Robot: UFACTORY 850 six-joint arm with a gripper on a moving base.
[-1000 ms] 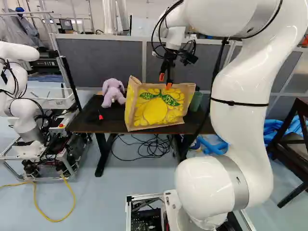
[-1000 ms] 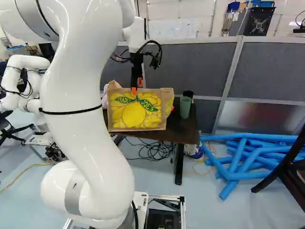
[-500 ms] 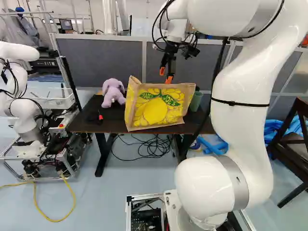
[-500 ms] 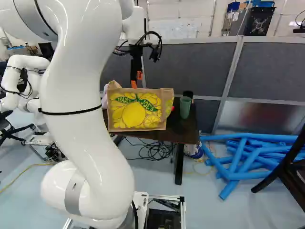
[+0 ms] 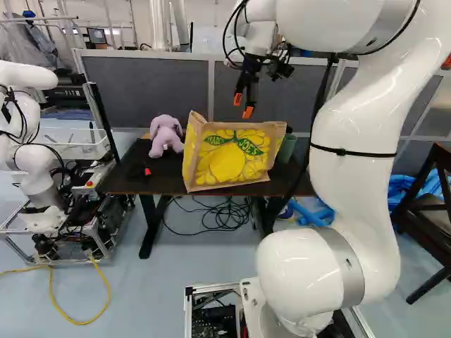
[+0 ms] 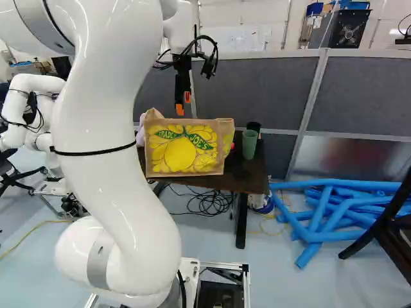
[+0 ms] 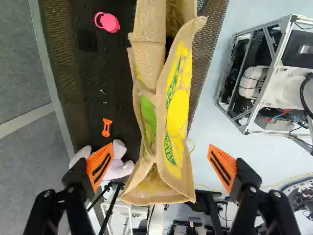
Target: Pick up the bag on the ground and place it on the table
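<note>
- Gripper point(image 5: 243, 105): fingers spread wide, nothing pinched; in L base view it's just above the bag, w/ a small gap btwn the lower fingertip & bag top.
- Bag point(image 5: 229, 160): on the surface point(image 5: 116, 185), upright, broad printed side facing base, at near edge. Tan w/ yellow lemon print + green lettering.
- Wrist view: bag seen from above, lying btwn & ahead of the fingers, neither finger touching it; a handle's visible along its top.
- Purple plush point(image 5: 165, 137): on the surface, L of bag in L base view, apart from it. In wrist view it's partly behind one finger.
- Green cup point(image 6: 249, 144): upright on the surface, R of bag in R base view; dark cup point(image 6: 254, 126) just behind it.
- Pink-lidded item point(image 7: 110, 22) + small orange item point(image 7: 106, 127): both on the surface, same side of bag in wrist view.
- Under the surface: loose coil of black cables point(image 5: 218, 215) on floor.
- Blue tubes point(image 6: 327, 218): piled on floor, R side of R base view; dark wood chair point(image 5: 431, 201) at far R of L base view.
- Another robot point(image 5: 35, 151): L side of L base view, yellow cord point(image 5: 77, 322) on floor nearby.
- Gray partition point(image 5: 148, 91) stands behind the surface.
</note>
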